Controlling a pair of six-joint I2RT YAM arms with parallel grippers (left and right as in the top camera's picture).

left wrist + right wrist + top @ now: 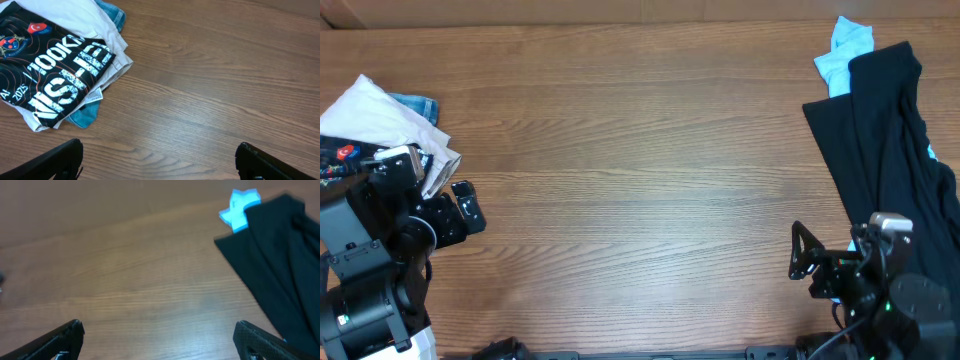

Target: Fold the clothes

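black shirt [885, 130] at the right edge of the bench [640, 160] looks thin, limp, light; pinch a hem corner. left gripper [468, 205] and right gripper [798, 252]: jaws spread wide, holding nothing.

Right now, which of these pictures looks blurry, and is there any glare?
Right wrist view: blurred, the black garment and light blue cloth have smeared edges. Left wrist view: sharp, white lettering on the black jersey shirt is crisp. Overhead view: even light, table grain clear, no glare.

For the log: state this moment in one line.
left pincer open | right pincer open | lettered shirt atop white garment, left | black garment at right
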